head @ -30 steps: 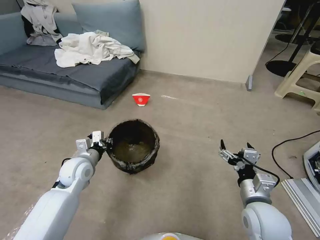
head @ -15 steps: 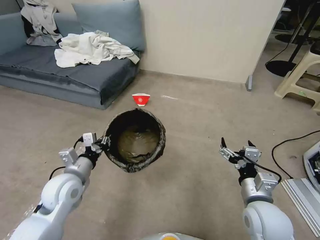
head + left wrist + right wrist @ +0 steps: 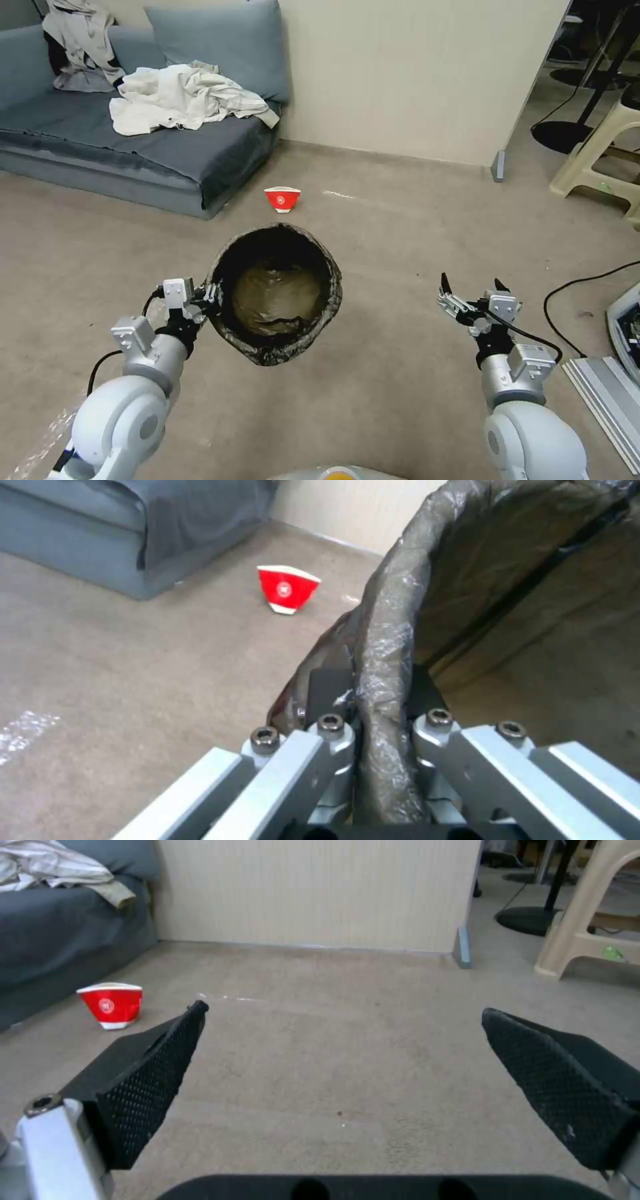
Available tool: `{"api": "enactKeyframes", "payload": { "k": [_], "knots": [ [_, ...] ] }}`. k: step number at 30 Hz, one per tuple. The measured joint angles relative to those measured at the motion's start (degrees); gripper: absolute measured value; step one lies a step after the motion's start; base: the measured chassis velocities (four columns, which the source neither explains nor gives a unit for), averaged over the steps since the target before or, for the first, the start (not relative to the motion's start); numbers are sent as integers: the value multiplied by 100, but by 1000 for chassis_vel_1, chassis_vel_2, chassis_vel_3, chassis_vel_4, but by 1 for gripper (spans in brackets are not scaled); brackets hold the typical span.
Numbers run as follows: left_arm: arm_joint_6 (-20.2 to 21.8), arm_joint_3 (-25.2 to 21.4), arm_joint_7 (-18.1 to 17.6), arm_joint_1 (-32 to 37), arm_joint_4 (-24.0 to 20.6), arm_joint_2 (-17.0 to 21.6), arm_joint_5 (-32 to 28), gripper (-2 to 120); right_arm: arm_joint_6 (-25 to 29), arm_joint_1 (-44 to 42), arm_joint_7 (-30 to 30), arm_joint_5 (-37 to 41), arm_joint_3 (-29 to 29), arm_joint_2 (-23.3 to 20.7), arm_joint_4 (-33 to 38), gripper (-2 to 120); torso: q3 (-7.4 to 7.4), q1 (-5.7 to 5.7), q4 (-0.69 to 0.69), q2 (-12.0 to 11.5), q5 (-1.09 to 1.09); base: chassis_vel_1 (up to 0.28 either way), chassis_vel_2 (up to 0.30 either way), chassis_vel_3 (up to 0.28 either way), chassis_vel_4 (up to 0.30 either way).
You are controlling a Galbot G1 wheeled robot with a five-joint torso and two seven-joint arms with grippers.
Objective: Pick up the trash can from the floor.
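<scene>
The round trash can (image 3: pixel 277 303) lined with crinkled dark plastic is clamped at its left rim by the left gripper (image 3: pixel 208 295), hanging to its right with the mouth upward, while the right gripper (image 3: pixel 470 293) is held wide open and empty well to the right.

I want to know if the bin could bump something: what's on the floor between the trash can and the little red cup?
Nothing: in the head view, bare floor separates the trash can from the red cup.

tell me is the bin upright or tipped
Tipped: the bin hangs from the left gripper shut on its rim, mouth leaning toward the head camera.
</scene>
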Motion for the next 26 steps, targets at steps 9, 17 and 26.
{"api": "enactKeyframes", "payload": {
  "k": [9, 17, 26],
  "knots": [
    [8, 36, 0, 0, -33, -6, -25, 3, 0, 13, -11, 0, -19, 9, 3, 100, 0, 0, 0, 0, 0, 0, 0, 0, 0],
    [24, 57, 0, -31, -31, 9, -39, 3, -16, 14, -11, -2, -19, 3, 21, 100, 0, 0, 0, 0, 0, 0, 0, 0, 0],
    [30, 46, 5, -41, -34, 23, -103, 3, -21, -3, 4, -8, -19, 37, 59, 100, 0, 0, 0, 0, 0, 0, 0, 0, 0]
  ]
}}
